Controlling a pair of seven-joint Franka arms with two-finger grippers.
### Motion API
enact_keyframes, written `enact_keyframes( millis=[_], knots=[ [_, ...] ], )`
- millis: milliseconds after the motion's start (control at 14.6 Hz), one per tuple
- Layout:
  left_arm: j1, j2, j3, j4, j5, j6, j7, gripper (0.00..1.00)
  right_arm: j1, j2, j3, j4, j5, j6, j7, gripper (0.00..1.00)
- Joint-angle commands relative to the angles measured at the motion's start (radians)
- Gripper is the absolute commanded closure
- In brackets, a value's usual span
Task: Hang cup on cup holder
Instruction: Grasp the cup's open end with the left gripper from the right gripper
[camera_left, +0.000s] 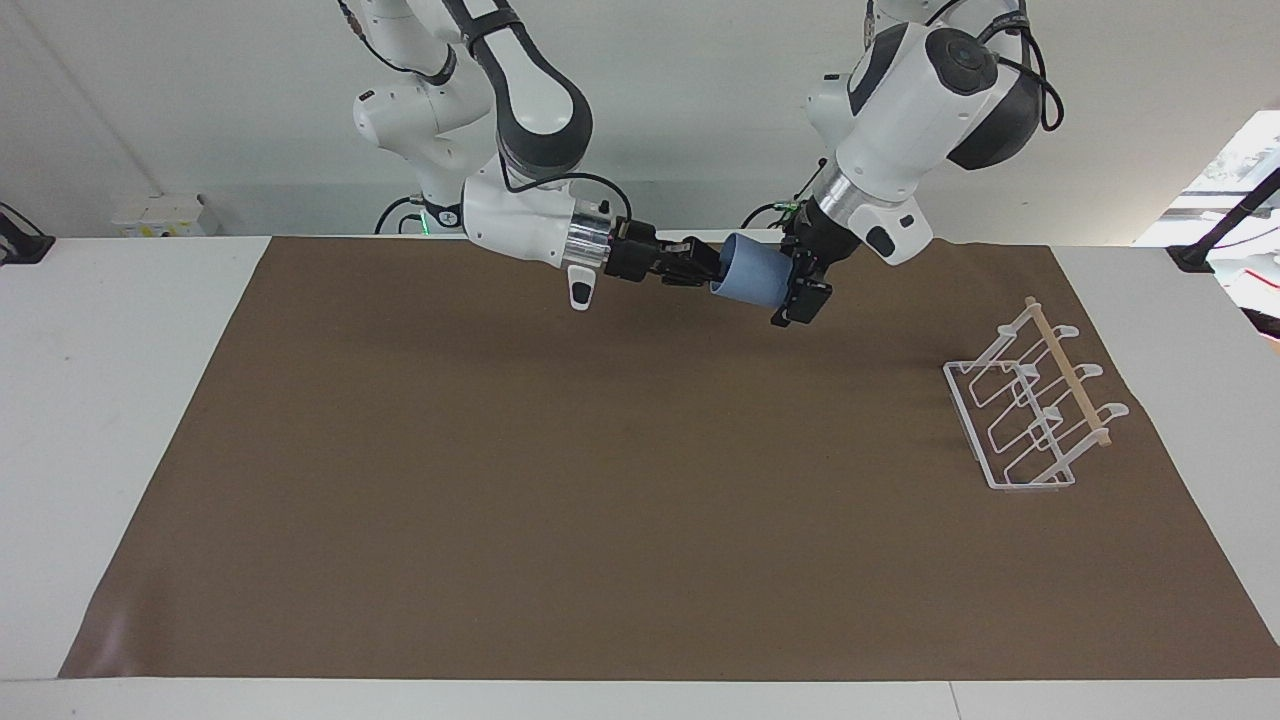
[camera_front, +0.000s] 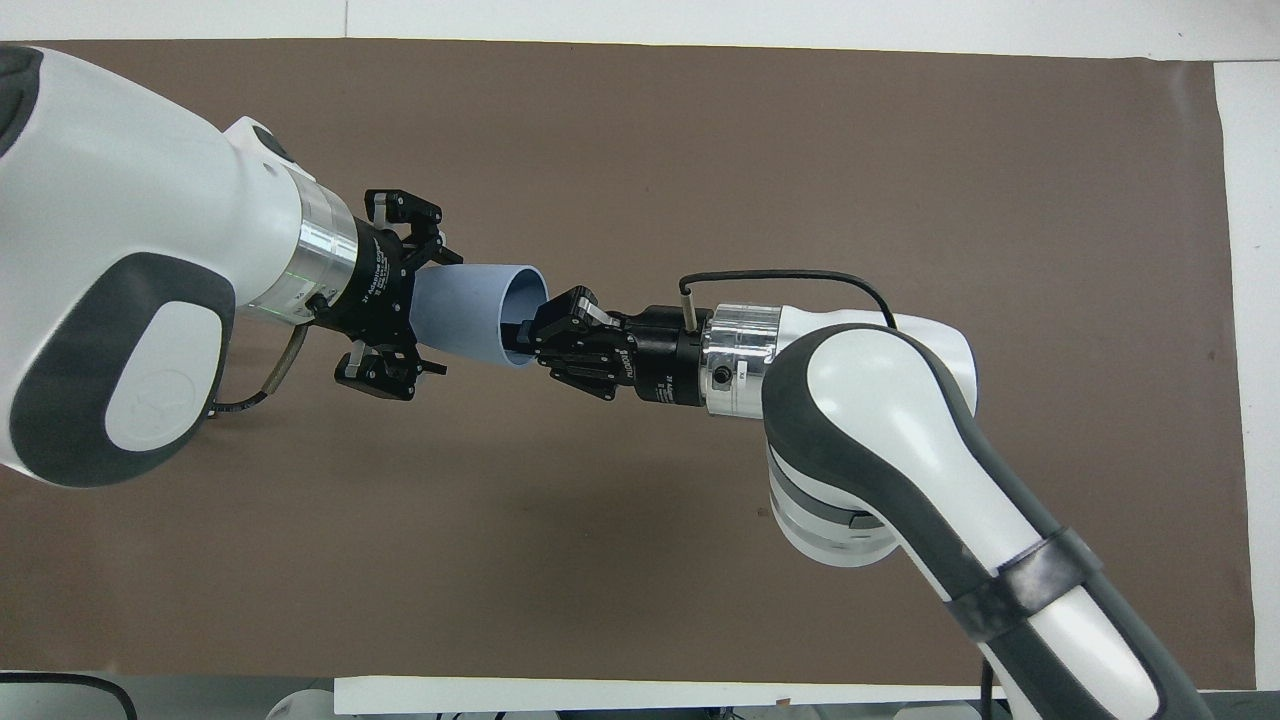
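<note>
Showing a mid-air hand-over above the brown mat (camera_left: 620, 500), near its middle. Cup (camera_left: 752, 275), light blue, lies roughly horizontal in the air; in facing view its mouth points to abt 9 o'clock, base to abt 3 o'clock. R gripper (camera_left: 700, 268) is clenched on the cup's rim, w/ one finger inside the mouth, as overhead view shows (camera_front: 527, 335). L gripper (camera_left: 797, 290) has its jaws spread wide, one on each side of the cup's tapered base end; fingers (camera_front: 432, 253) bracket the wall w/o a visible squeeze, so it is released, not gripping. Cup holder (camera_left: 1030, 410), white wire w/ wooden rod on top, stands on the mat toward the L arm's end, at abt 4 o'clock from the cup in facing view, well apart from both grippers; in overhead view the L arm hides it.
</note>
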Motion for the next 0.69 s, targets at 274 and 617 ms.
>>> enact_keyframes(
  millis=[274,617],
  knots=[
    [-0.011,-0.020,0.008,-0.022,0.009,0.012,0.077,0.59,0.005,-0.011,-0.005,-0.002,0.020,0.005,0.021,1.00],
    [-0.014,-0.020,0.008,0.004,0.007,-0.002,0.078,1.00,0.001,-0.011,-0.005,0.000,0.020,0.005,0.027,1.00]
  ],
)
